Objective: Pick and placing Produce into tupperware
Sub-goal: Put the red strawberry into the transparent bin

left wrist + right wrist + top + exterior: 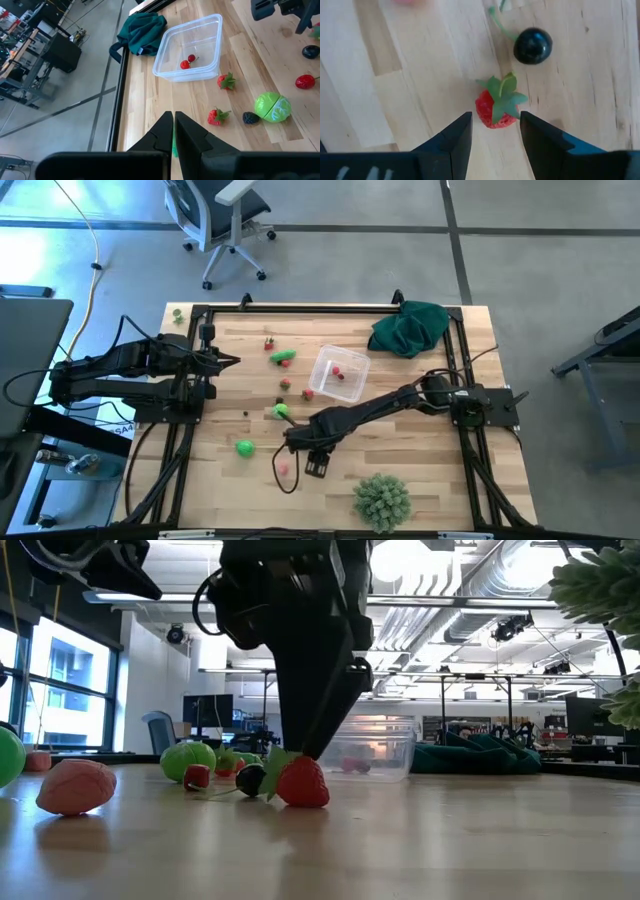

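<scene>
On the wooden tabletop (420, 470), the tupperware (338, 373) is my landmark for everything. It sits uncovered near the middle, with a couple of small red cherry-like pieces (186, 63) already inside. The dark green cloth (409, 328) is bunched up beyond it toward the right back corner, and the big spiky pale-green ball (382, 500) sits well to the front of it near the front edge.

The right arm reaches across in front of the tupperware, and its end effector (495, 131) is lowered with fingers partly open, straddling a red strawberry (495, 107) but not squeezing it. Just past that berry lies a round black berry (533, 46). The left end effector (173, 125) hangs off to the tupperware's left, clenched on nothing.

The rest of the produce is scattered left and front of the tupperware: a bright green round piece (272, 106), two more strawberries (216, 116), a pink piece (76, 787).
</scene>
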{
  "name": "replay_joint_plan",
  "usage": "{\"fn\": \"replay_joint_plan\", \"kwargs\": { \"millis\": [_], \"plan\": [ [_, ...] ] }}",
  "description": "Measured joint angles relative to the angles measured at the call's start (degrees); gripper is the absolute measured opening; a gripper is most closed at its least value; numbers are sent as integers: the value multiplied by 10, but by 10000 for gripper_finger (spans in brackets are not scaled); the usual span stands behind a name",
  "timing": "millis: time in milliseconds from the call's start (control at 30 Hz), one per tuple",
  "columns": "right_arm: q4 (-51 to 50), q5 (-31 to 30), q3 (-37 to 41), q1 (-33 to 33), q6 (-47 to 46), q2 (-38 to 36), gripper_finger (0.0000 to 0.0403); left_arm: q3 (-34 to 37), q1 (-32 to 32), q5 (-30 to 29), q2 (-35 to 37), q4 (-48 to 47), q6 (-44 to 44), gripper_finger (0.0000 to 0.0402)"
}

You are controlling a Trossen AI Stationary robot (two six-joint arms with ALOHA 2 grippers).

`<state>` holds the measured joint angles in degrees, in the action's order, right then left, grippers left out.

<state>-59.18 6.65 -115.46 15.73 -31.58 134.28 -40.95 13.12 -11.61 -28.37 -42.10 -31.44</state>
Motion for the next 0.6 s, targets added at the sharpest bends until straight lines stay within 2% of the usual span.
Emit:
{"fn": "replay_joint_plan", "kwargs": {
  "millis": [467,600],
  "plan": [
    [-19,-21,0,0,-10,0,157,0,0,0,0,0,0,10],
    [-20,-29,0,0,-12,0,175,0,0,0,0,0,0,10]
  ]
}}
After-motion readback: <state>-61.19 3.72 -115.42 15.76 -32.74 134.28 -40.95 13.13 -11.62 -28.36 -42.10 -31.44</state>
